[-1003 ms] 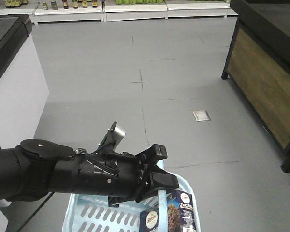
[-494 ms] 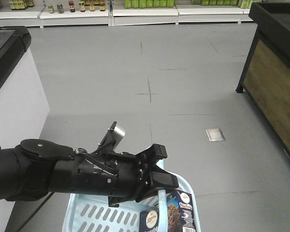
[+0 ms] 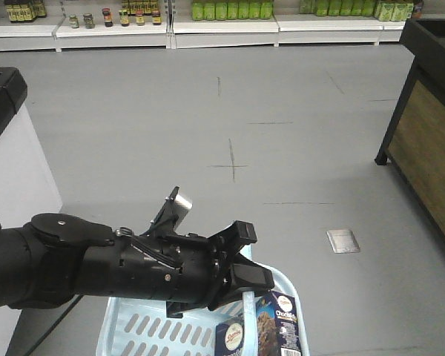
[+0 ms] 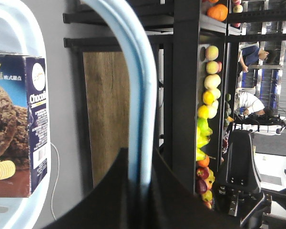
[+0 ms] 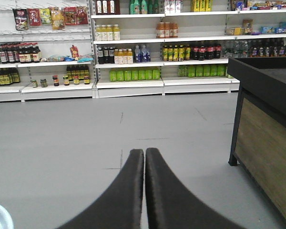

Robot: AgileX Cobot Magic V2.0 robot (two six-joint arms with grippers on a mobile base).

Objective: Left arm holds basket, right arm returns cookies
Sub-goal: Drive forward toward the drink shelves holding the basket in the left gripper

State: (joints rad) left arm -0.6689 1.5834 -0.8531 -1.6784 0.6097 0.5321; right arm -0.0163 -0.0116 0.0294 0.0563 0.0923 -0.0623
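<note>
Left gripper [image 3: 248, 256] is clamped on the handle [image 4: 140, 95] of the basket [image 3: 126, 330], cookies [image 3: 265, 326] inside. Right gripper [image 5: 144, 160] is closed, empty, over the floor [image 5: 62, 129]; shelves [image 5: 133, 83] ahead, wooden stand [image 5: 267, 143] at right

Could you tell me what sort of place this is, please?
Most likely a supermarket: long shelves of bottled drinks, a rack of fruit, and a light blue shopping basket holding a cookie carton.

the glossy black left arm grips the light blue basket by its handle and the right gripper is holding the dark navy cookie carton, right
No. The left gripper does grip the light blue plastic basket by its pale blue handle, but the right gripper is shut on nothing, as the right wrist view shows; the dark navy cookie carton sits in the basket.
</note>
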